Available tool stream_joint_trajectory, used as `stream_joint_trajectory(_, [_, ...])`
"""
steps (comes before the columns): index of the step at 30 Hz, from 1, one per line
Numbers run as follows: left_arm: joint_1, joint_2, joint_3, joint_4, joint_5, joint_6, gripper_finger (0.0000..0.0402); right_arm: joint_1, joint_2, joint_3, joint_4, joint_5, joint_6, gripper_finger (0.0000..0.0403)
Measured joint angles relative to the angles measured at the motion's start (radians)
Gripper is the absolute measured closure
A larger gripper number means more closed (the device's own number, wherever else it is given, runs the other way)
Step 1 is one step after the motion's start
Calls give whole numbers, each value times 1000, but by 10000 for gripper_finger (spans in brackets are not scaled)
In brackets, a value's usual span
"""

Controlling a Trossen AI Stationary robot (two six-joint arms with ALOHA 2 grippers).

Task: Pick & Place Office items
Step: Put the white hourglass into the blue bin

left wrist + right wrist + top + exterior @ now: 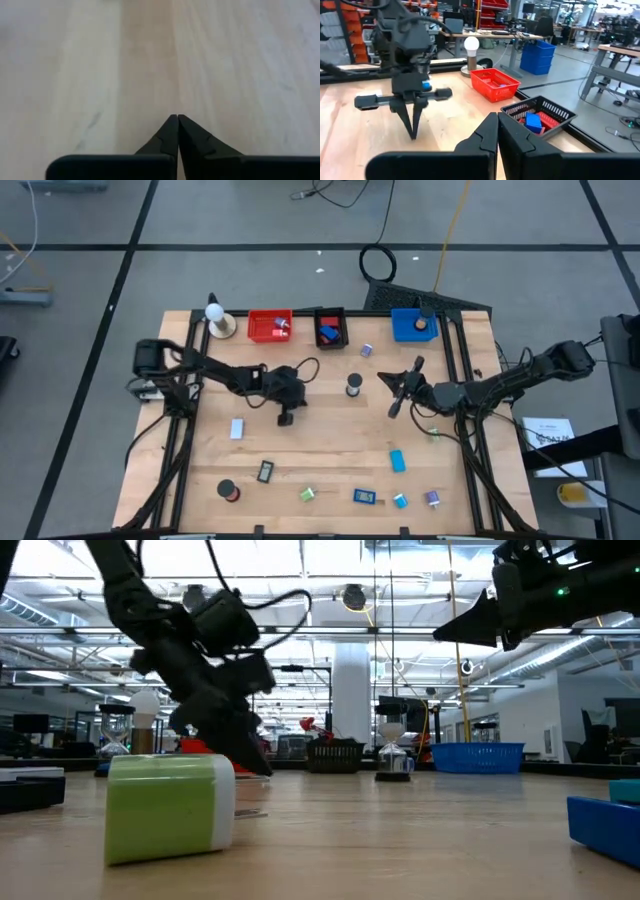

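Wooden table [330, 445] under left tool [287, 418] (shut, empty)

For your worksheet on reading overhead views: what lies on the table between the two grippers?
In the high view, a small hourglass stands between the left gripper and right gripper; otherwise bare wood.

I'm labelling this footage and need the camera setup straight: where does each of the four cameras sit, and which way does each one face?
High view: overhead, looking straight down on the table; both arms show, left pincer and right pincer.
Low view: at tabletop height, looking level across at a green clip; both arms hang in from above.
Left wrist view: on the left arm, facing bare tabletop; its shut fingers show.
Right wrist view: on the right arm, facing the left arm, the red bin and black bin.
Shared: high and right wrist views both show the red bin.
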Motion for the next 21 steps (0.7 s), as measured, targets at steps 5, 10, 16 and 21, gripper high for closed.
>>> stream_joint_trajectory(5, [22,-102,-47,37,-93,-54,375,-40,15,0,21,-46,10,399])
stream_joint_trajectory(10, [41,-108,-48,46,-110,-66,383,-90,59,0,82,-156,10,399])
stream_joint_trajectory(16, [54,-108,-161,308,-111,-81,391,-120,100,0,87,-158,36,399])
stream_joint_trajectory(21, [60,-108,-261,525,-111,-95,392,-144,113,2,108,-157,36,399])
